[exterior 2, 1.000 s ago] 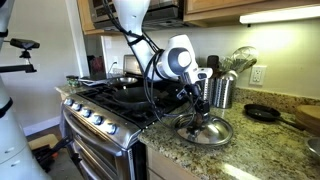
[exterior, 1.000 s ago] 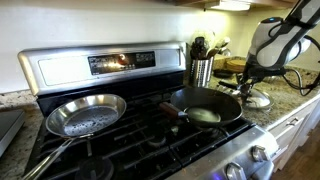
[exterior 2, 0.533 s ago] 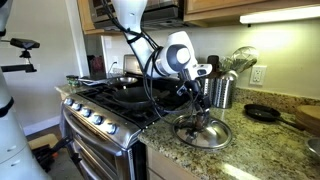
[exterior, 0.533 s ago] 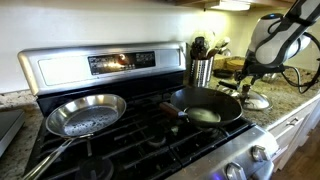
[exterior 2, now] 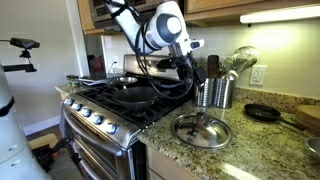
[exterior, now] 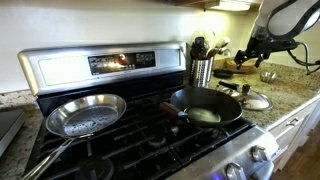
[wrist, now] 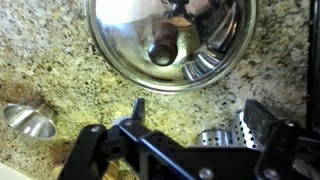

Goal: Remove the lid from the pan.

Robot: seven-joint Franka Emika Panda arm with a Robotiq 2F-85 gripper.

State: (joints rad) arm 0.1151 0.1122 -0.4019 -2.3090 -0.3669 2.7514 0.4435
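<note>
Under the jaws: lid's off the pan and parked on the counter

Looks basically done to me. The gripper (wrist: 197, 115) hangs up high, jaws spread wide with nothing between them. The shiny lid (wrist: 170, 40) sits knob-up on the granite counter (wrist: 60, 60) right below them, untouched. The black pan (exterior: 205, 105) is uncovered on its stove burner, well off to the side of the jaws. I'd guess all that's left is backing the arm away. Clutter: a small steel bowl (wrist: 30, 120) near the lid, a steel utensil holder (exterior 2: 217, 92) close to the jaws, and a silver frying pan (exterior: 85, 113) far off. Nothing blocks the way.
</note>
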